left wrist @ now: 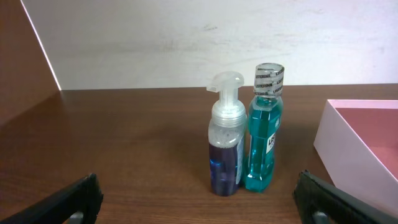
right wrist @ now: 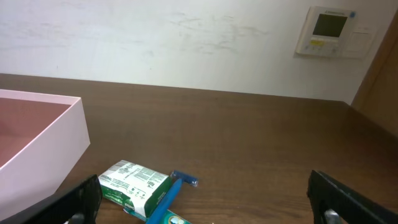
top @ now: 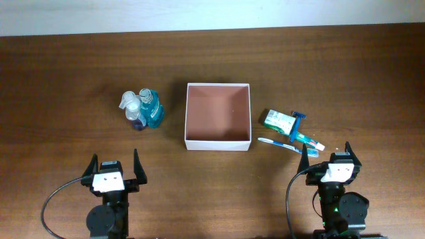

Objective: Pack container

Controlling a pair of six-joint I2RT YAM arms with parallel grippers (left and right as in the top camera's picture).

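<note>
Both arms sit at the near edge of the table [top: 60, 79], left gripper [top: 114, 159] and right gripper [top: 325, 154] spread wide, empty. The container [top: 218, 144] stands mid-table. From the left wrist, a pump bottle [left wrist: 226, 149] touches a mouthwash bottle [left wrist: 264, 137]. From the right wrist, a green box [right wrist: 134, 183] lies near the container's wall.

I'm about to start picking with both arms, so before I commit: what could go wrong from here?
The pump bottle and mouthwash bottle stand upright, touching; gripping one may topple the other.
The green box, razor and toothbrush lie bunched right of the container; the open right jaws could catch two or shove them apart.
The toothbrush lies flat on the table, likely hard to pinch.
</note>
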